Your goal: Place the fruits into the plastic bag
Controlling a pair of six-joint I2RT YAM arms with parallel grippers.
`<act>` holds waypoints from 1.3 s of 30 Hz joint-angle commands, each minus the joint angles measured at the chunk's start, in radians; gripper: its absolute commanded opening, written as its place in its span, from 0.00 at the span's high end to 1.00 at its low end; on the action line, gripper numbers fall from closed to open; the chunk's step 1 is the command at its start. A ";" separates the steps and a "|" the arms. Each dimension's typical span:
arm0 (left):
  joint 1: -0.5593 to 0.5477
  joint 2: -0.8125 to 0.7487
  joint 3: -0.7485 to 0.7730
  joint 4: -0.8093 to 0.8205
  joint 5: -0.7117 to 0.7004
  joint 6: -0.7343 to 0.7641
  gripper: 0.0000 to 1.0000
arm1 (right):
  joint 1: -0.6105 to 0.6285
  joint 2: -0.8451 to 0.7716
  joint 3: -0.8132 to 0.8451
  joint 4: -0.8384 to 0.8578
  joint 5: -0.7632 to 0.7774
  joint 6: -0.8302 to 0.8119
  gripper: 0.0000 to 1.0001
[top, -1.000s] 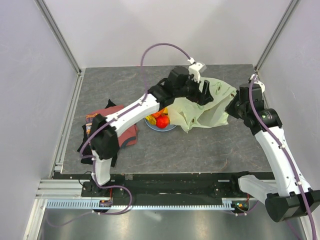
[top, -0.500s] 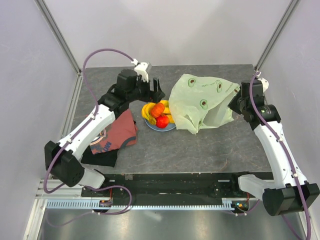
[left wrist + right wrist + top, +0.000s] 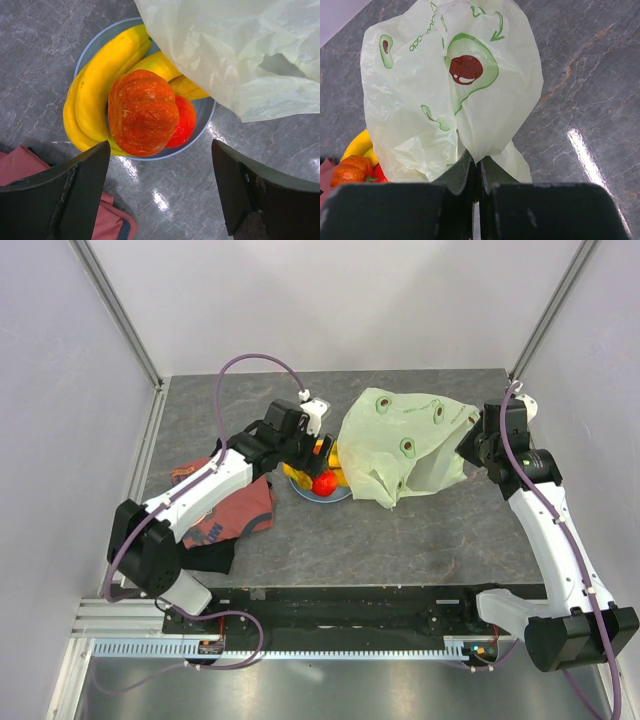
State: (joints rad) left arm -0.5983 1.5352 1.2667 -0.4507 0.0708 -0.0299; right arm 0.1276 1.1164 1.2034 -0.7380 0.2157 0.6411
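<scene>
On plate (image 3: 204,117): 2 round fruits (image 3: 143,112), bananas (image 3: 95,95) | left claw (image 3: 161,150) released | right claw (image 3: 476,167) pinching bag (image 3: 470,100)

Bright even light, tabletop (image 3: 165,200) glare, sharp

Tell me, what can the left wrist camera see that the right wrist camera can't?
Only the left wrist view shows the rim of the blue plate and the left gripper, open over it. Only the right wrist view shows the right gripper shut on the plastic bag and the bag's big avocado print. Both show the bag, the yellow bananas and the orange ribbed fruit.
</scene>
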 commanded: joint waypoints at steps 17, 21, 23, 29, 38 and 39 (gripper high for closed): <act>-0.035 0.180 0.146 -0.023 -0.082 0.258 0.12 | -0.013 -0.040 -0.016 0.051 0.005 0.054 0.93; -0.035 0.207 0.163 -0.025 -0.091 0.255 0.16 | -0.013 -0.033 -0.019 0.060 0.001 0.065 0.93; -0.035 0.212 0.169 -0.026 -0.103 0.254 0.16 | -0.011 -0.032 -0.021 0.065 -0.004 0.068 0.93; -0.038 0.218 0.166 -0.031 -0.123 0.258 0.25 | -0.014 -0.033 -0.031 0.071 -0.004 0.069 0.93; -0.057 0.209 0.161 -0.037 -0.158 0.283 0.42 | -0.014 -0.027 -0.019 0.078 -0.006 0.062 0.93; -0.063 0.209 0.163 -0.040 -0.160 0.285 0.44 | -0.014 -0.027 -0.018 0.078 -0.006 0.061 0.93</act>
State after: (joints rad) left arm -0.6460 1.7496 1.3926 -0.4847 -0.0578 0.2047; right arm 0.1192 1.0943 1.1763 -0.6937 0.2146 0.6964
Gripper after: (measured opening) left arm 0.620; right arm 0.067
